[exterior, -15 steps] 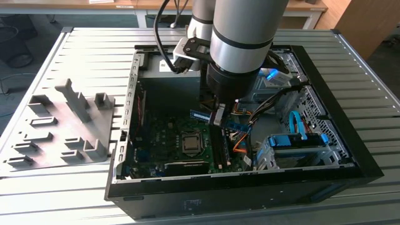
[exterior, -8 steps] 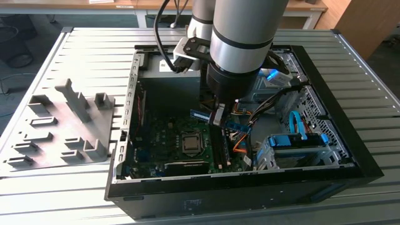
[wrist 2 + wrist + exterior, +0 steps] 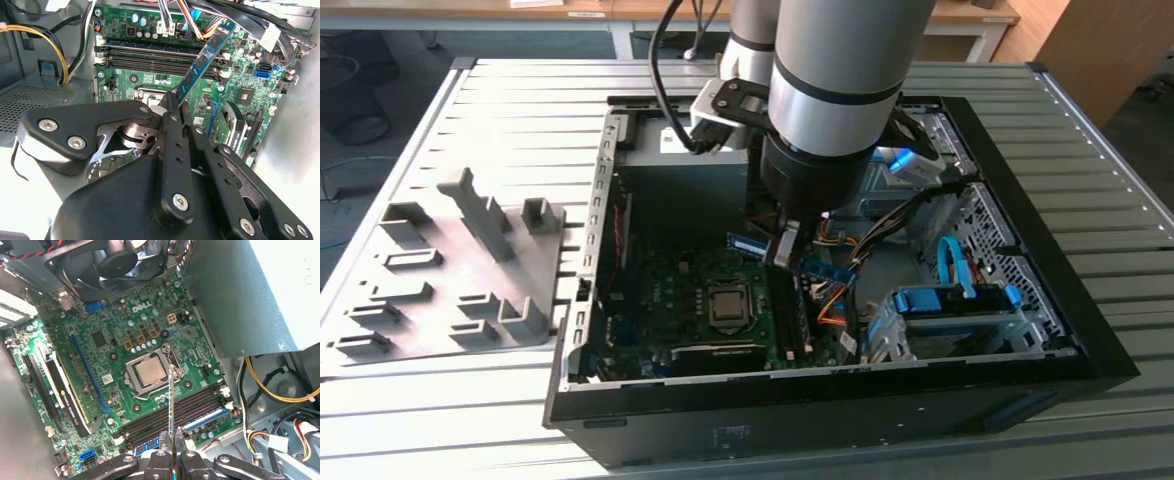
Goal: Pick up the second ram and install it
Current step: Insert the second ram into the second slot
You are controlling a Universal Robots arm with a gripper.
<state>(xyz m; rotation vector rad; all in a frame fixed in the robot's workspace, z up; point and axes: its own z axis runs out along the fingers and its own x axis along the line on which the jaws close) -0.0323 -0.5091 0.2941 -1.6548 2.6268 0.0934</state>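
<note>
Blue-green second ram (image 3: pixel 203 61) sticks out from the gripper (image 3: pixel 175 107), clamped between its fingers, seemingly just above the motherboard slots (image 3: pixel 145 54).

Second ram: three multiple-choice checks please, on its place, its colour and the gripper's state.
1. Where is the second ram? A in a person's hand; B tilted over the motherboard; C in a cardboard box.
2. Its board colour? A red; B yellow; C blue-green.
3. The gripper is: A shut on the second ram; B open; C shut on a screwdriver.
Answers: B, it slants above the green board in the second wrist view; C, the strip shows blue-green; A, the gripper pinches it.
</note>
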